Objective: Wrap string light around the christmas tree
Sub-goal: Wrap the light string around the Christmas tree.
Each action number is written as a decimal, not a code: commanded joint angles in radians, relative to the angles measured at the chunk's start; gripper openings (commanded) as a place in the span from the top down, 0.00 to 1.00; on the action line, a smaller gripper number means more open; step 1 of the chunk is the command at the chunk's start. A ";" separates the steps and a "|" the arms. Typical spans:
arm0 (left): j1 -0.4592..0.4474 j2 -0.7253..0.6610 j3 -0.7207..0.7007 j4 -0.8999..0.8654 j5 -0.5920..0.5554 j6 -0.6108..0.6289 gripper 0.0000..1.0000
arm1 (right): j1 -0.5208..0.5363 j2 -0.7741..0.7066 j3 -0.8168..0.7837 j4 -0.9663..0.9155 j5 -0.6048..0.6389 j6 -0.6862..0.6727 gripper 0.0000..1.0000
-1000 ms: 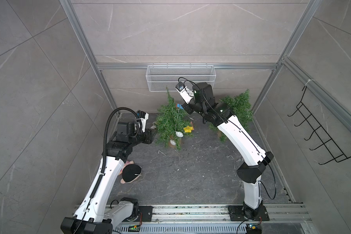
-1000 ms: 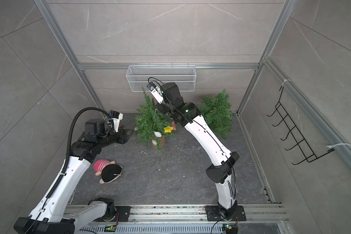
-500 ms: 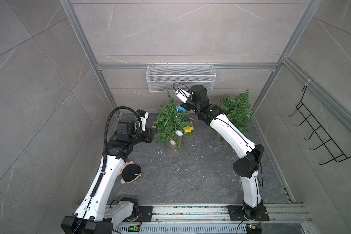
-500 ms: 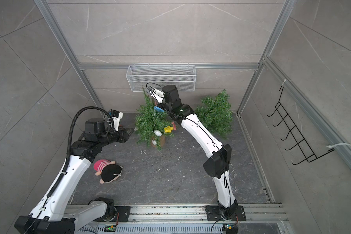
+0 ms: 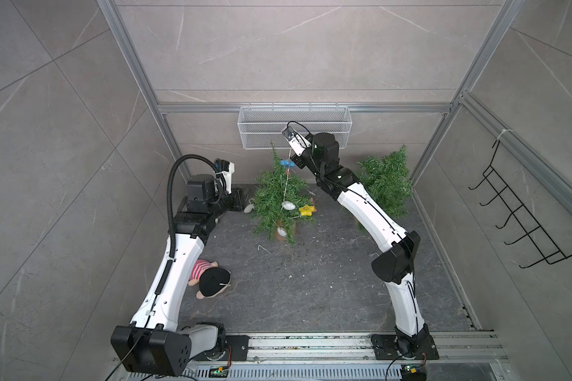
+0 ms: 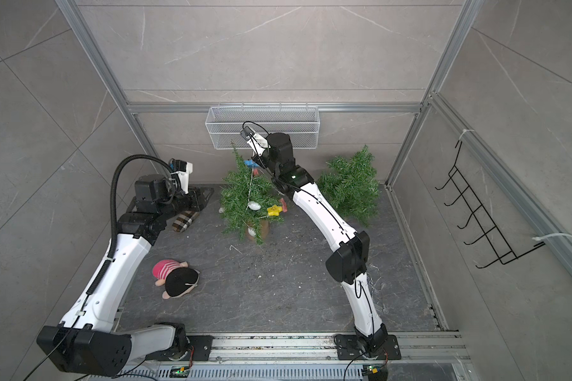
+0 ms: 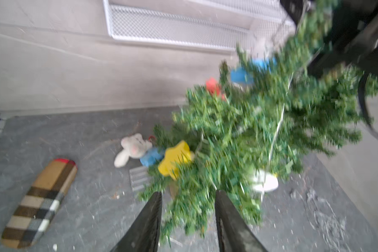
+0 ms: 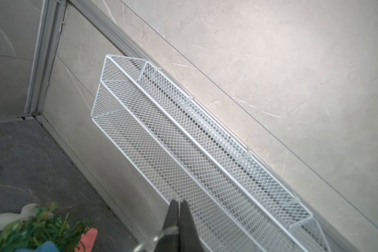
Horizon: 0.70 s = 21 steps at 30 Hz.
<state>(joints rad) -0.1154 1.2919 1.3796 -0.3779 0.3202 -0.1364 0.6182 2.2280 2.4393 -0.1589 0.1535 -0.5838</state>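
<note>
The small green christmas tree (image 5: 274,198) (image 6: 241,198) (image 7: 244,131) stands in a pot at the back middle of the floor. The string light (image 5: 288,178) (image 6: 251,184) is a thin wire with white bulbs (image 5: 288,205); it hangs from above the treetop down the front of the tree. Just above the treetop, in front of the mesh basket, my right gripper (image 5: 292,152) (image 6: 255,155) (image 8: 179,204) is shut on the upper end of the wire (image 8: 159,236). My left gripper (image 5: 240,198) (image 6: 206,195) (image 7: 188,196) is raised beside the tree's left branches, open and holding nothing.
A second green tree (image 5: 385,184) stands at the back right. A white mesh basket (image 5: 294,128) hangs on the back wall. A plush doll (image 5: 212,280), a plaid case (image 6: 185,221) and a white bunny toy (image 7: 132,149) lie on the floor. Yellow star (image 5: 306,209) and blue piece (image 5: 286,163) sit on the tree.
My right gripper has shifted a little toward the back wall over the treetop, still shut on the wire. The left arm has risen a little and moved toward the back wall.
</note>
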 commanded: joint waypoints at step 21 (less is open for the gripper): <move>0.054 0.465 0.360 0.360 0.347 -0.009 0.44 | -0.054 0.128 -0.082 0.383 -0.489 0.714 1.00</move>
<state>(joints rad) -0.0654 1.7275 1.6871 -0.0898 0.5900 -0.1394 0.5739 2.3108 2.3466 0.1459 -0.2535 0.0113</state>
